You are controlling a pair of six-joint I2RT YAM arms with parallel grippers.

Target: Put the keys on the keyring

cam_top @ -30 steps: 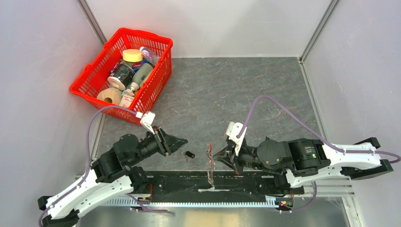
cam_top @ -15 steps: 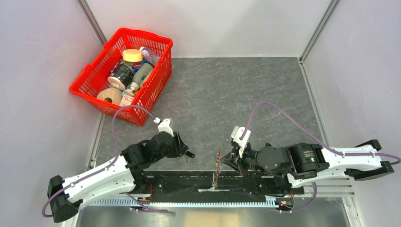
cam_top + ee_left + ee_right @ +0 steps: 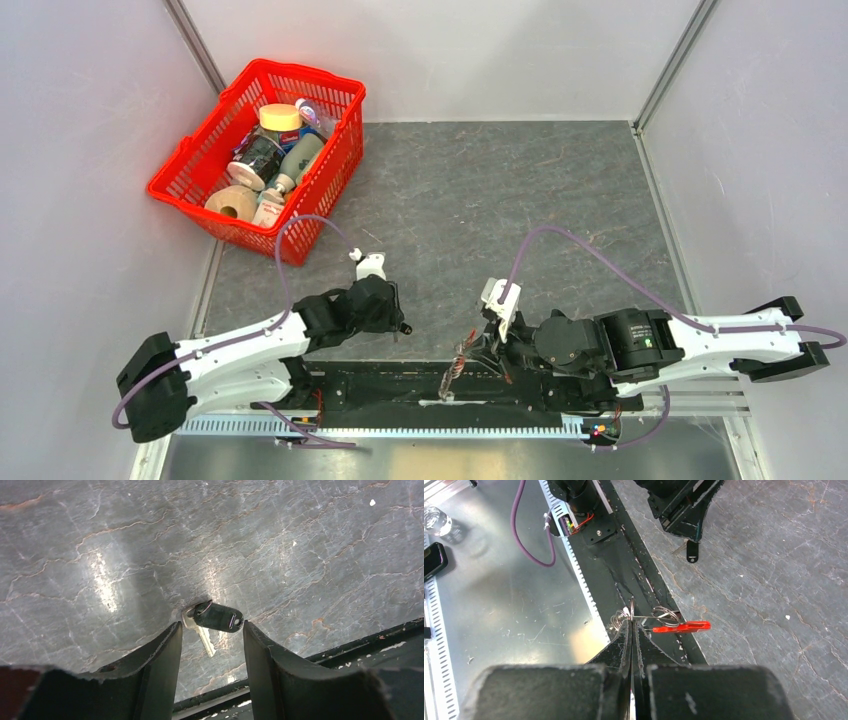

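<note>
At the near edge of the table (image 3: 520,190), we see the keys (image 3: 217,617) lying flat on the grey surface, between the spread jaws of the left gripper (image 3: 212,630). Just to the right, the right gripper (image 3: 631,622) has its jaws pressed together, pinching the keyring (image 3: 666,614). Its red tag (image 3: 684,626) sticks out sideways over the dark rail (image 3: 626,562).

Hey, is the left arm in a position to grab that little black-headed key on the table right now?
Probably yes. The left gripper is open and low over the table, with the key lying flat between its two fingers. Nothing else sits in that gap, so closing should catch it.
</note>
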